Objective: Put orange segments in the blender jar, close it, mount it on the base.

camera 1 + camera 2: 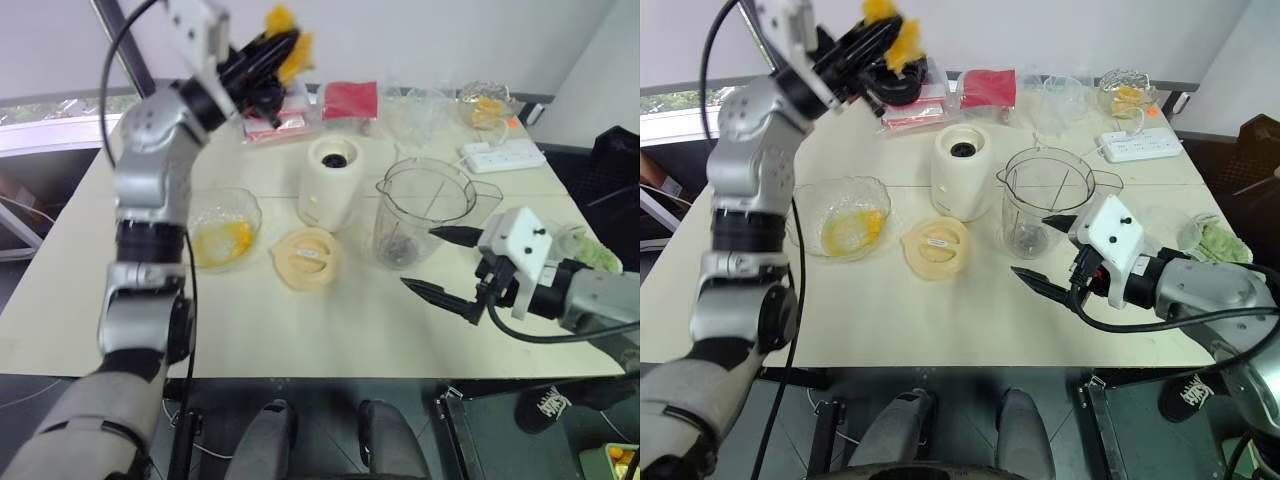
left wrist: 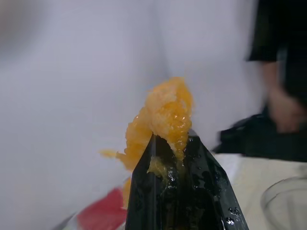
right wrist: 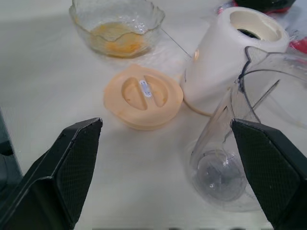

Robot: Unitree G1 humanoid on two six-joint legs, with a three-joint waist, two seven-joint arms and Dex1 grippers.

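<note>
Head views, taken from the near table edge outward: the right gripper (image 1: 436,259) hovers well above the cream table (image 1: 330,340) at the near right, its two black fingers spread wide and grasping nothing, pointing toward the middle of the table. Just beyond its fingertips stands the blender jar (image 1: 420,212), upright and uncovered, a clear pitcher with the black blade hub visible at its bottom; no fruit shows inside it. To the jar's left, lying flat on the table, is the pale-yellow round lid (image 1: 306,257), and just behind the lid stands the base (image 1: 331,183), a cream-white cylinder with a black socket on top, beside the jar and apart from it. Farther left, a shallow clear crinkled bowl (image 1: 222,226) holds some of the orange segments (image 1: 224,240). Raised high over the far left part of the table, the left gripper (image 1: 283,48) is clenched on a pulpy yellow-orange piece of orange (image 2: 165,115); the left wrist view shows this fruit squeezed between the black fingertips (image 2: 211,187) and bulging out past them. Along the far edge lie a red packet (image 1: 351,99), more clear containers (image 1: 420,108), one of them with something orange inside, and a white power strip (image 1: 502,155). In the left wrist view a person in dark clothing (image 2: 280,81) stands blurred beyond the table.
</note>
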